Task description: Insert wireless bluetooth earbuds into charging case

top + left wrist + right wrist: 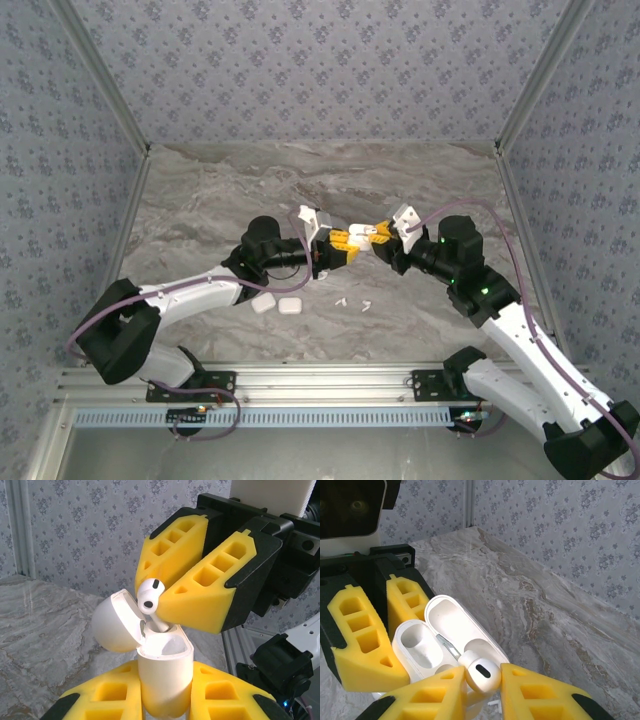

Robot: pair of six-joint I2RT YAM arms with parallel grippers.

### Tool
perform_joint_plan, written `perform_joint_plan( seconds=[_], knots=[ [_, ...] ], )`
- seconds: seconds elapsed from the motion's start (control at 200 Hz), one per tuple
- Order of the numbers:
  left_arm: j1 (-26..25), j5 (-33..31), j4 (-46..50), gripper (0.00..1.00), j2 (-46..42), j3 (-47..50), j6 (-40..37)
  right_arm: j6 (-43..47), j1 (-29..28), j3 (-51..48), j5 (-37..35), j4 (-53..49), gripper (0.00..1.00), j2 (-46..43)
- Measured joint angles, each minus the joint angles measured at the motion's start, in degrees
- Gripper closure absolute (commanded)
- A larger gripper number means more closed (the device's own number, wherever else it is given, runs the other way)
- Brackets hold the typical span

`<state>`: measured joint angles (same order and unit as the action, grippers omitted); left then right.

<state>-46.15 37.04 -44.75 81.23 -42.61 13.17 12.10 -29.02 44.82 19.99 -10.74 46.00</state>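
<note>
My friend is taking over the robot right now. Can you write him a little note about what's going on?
Left pincer: shut on the open charging case.
Right pincer: shut on a white earbud, stem partly in the case.
Done: no earbud seated yet; other slot empty.
To do: seat this one, then fetch a loose earbud from the table.

White earbud [149,596], glossy with a black oval vent, is pinched in the right gripper [481,692]. Its stem points down into one slot of the case [165,677], only partway in. The other slot's empty. The case is white, upright, lid [117,622] flipped open, clamped in the left gripper [165,705]. Two more tiny white earbuds [341,301] lie loose on the surface [430,310].
</note>
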Motion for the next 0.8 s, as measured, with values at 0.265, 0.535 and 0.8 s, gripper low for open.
perform_joint_plan(
  seconds=[0.265, 0.535, 0.8],
  knots=[
    [0.00, 0.24, 0.46, 1.00, 0.00, 0.00, -0.02, -0.15, 0.68, 0.26, 2.89, -1.09, 0.62, 0.02],
    [0.00, -1.99, 0.00, 1.00, -0.11, 0.04, -0.55, -5.75, 4.68, 3.39, 7.08, -2.99, 0.39, 0.66],
    [0.02, -9.84, 3.80, 1.00, -4.02, 2.71, -4.28, -17.09, 12.33, 5.70, 9.60, -2.34, 0.40, 3.56]
  ],
)
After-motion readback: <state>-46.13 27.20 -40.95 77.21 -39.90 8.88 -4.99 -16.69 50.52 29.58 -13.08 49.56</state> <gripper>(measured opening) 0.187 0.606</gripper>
